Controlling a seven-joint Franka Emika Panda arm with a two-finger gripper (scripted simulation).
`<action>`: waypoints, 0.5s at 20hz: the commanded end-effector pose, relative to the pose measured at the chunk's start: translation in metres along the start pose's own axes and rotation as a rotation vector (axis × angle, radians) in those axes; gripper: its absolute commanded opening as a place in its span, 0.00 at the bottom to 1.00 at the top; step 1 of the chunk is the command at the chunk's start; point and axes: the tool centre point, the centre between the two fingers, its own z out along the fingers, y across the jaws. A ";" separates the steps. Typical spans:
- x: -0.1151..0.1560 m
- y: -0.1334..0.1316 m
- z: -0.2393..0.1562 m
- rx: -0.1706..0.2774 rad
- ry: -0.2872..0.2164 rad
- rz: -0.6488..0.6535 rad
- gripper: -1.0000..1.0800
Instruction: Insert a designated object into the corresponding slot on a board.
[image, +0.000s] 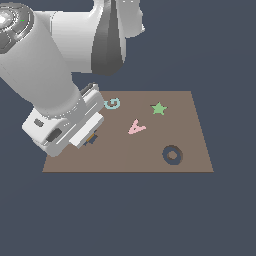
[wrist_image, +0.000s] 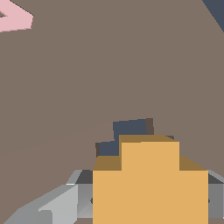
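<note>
Gripper (image: 89, 138) low over the board (image: 195, 150), toward the exterior view's left. Orange cross piece (wrist_image: 150, 183) pinched between the fingers (wrist_image: 57, 205) (grey pads flank it in wrist view). Piece sits just beside the dark cross slot (wrist_image: 127, 131), slot partly hidden behind it. Pink A piece (image: 136, 127), green star (image: 159, 108), ring cutout (image: 172, 155) well apart.

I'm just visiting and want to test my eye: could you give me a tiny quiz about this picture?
1. True or false: the claw holds the orange cross piece.
2. Which shape lies nearest the ring cutout: A) green star B) pink A-shape C) teal swirl?
3. In the wrist view, what dark opening shows just beyond the orange piece?

Key: 1 true; 2 B; 3 the cross slot in the brown board.
</note>
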 end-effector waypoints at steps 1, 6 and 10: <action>0.004 0.000 0.000 0.000 0.000 -0.043 0.00; 0.008 -0.001 -0.001 0.000 0.000 -0.088 0.00; 0.009 -0.001 0.000 0.000 0.000 -0.090 0.00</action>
